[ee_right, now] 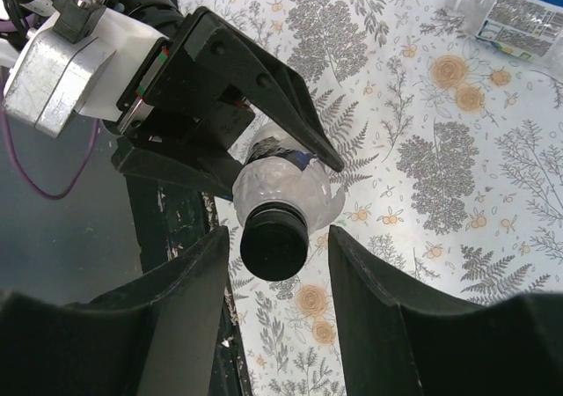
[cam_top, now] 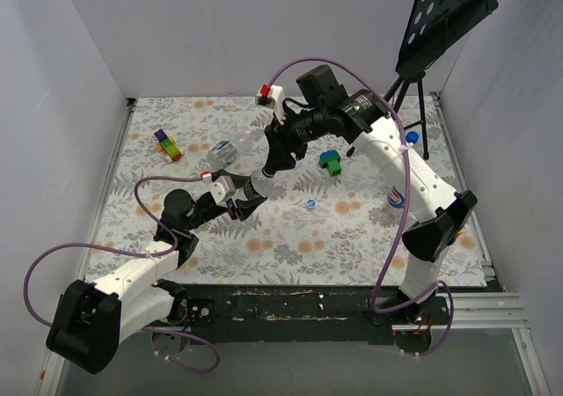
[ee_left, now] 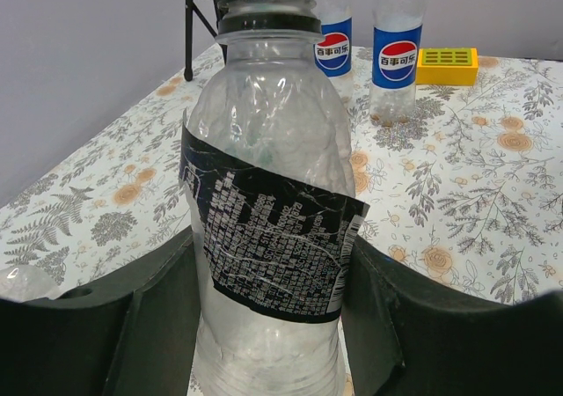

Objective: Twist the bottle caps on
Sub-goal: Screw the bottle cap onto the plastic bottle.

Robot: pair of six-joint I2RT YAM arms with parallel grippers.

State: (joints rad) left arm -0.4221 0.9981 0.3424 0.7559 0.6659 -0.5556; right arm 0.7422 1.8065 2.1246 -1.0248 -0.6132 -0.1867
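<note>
While my left end effector (ee_left: 268,312) is clamped on the body of the clear plastic bottle with the black printed label (ee_left: 264,150), over the near half of the flower-patterned counter (cam_top: 290,246), I read that grip as the anchor: the bottle can't spin when its top gets turned. The neck points at the right arm, so the round black plastic cap (ee_right: 274,236) faces straight into my right wrist camera. Right end effector (ee_right: 278,255): fingers apart, one at nine o'clock and one at three o'clock of the cap, slim gaps both sides, no contact that I can see. I'd say it's lined up to pinch and twist.

A small loose blue cap (cam_top: 310,204) lies on the counter at four o'clock of the held bottle. Another clear bottle (cam_top: 220,154) lies on its side at eleven. I can't tell whether the black cap is threaded home or just perched. The bottle's base is cut off in the left wrist view, and from above the arms cover the cap.
</note>
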